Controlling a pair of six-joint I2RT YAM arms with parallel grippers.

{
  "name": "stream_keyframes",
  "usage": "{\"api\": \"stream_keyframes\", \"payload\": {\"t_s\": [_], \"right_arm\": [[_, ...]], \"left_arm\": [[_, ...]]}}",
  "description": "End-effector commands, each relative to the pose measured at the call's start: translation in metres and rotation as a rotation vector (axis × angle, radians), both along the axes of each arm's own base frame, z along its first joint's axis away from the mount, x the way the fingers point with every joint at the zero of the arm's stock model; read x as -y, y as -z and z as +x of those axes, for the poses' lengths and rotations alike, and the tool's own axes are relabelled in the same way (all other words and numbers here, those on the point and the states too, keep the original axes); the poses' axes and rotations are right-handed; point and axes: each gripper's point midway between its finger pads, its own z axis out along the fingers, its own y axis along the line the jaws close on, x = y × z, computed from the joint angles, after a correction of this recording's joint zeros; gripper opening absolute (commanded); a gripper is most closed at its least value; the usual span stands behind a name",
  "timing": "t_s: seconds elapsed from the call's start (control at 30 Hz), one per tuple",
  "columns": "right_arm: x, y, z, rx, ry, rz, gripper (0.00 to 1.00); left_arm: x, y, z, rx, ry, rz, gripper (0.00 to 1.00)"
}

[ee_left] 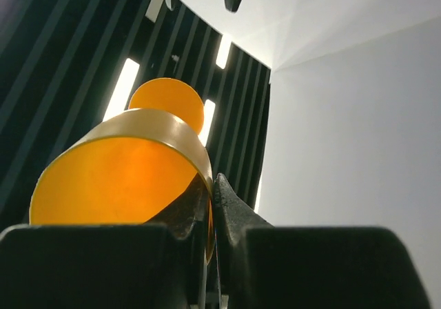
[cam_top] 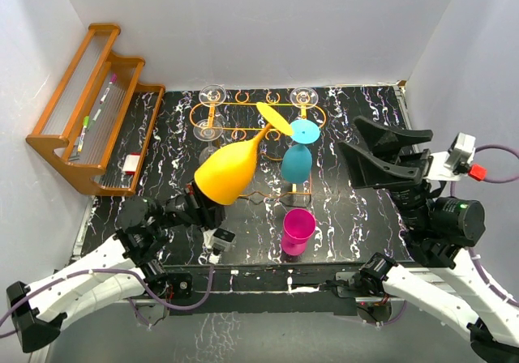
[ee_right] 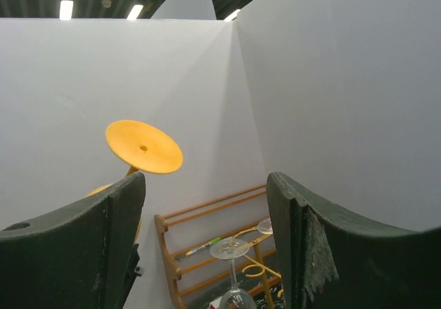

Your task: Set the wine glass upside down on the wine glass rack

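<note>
the left claw point(cam_top: 204, 207) is clamped on the rim of the big yellow plastic wine glass point(cam_top: 228, 173). the glass is tipped over, and its round foot points far, over the orange wire wine glass rack point(cam_top: 240, 104) at the far middle of the black marble table point(cam_top: 357, 213). the right claw point(cam_top: 366, 154) is wide apart on the right, holding nothing. a blue plastic glass point(cam_top: 296, 164) hangs upside down on the rack. a pink plastic cup point(cam_top: 298, 232) stands nearer.
</note>
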Motion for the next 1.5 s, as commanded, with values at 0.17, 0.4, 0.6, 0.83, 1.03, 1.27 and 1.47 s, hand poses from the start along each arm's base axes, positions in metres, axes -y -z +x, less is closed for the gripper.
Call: {"api": "stream_keyframes", "payload": {"t_s": [0.17, 0.4, 0.6, 0.83, 1.03, 1.27, 1.47], "right_arm": [[-0.09, 0.024, -0.016, 0.061, -0.421, -0.15, 0.77], [-0.12, 0.013, -0.009, 0.188, -0.507, -0.128, 0.77], [-0.128, 0.008, -0.012, 0.263, -0.577, -0.072, 0.77], [-0.125, 0.001, -0.021, 0.296, -0.652, -0.005, 0.76], [-0.126, 0.001, -0.02, 0.293, -0.688, 0.047, 0.71], [-0.132, 0.002, -0.02, 0.305, -0.746, 0.058, 0.54], [-0.137, 0.004, -0.024, 0.304, -0.793, 0.052, 0.33]], "left_arm": [[-0.042, -0.016, -0.005, 0.104, -0.048, -0.113, 0.0], [-0.031, -0.015, -0.006, 0.109, -0.008, -0.082, 0.0], [-0.023, -0.011, -0.005, 0.11, 0.016, -0.055, 0.0], [-0.017, -0.007, -0.001, 0.107, 0.016, -0.033, 0.0], [-0.013, -0.003, 0.001, 0.105, 0.02, -0.015, 0.0], [-0.01, -0.002, 0.002, 0.108, 0.023, -0.005, 0.0], [-0.011, -0.004, 0.003, 0.111, 0.014, -0.008, 0.0]]}}
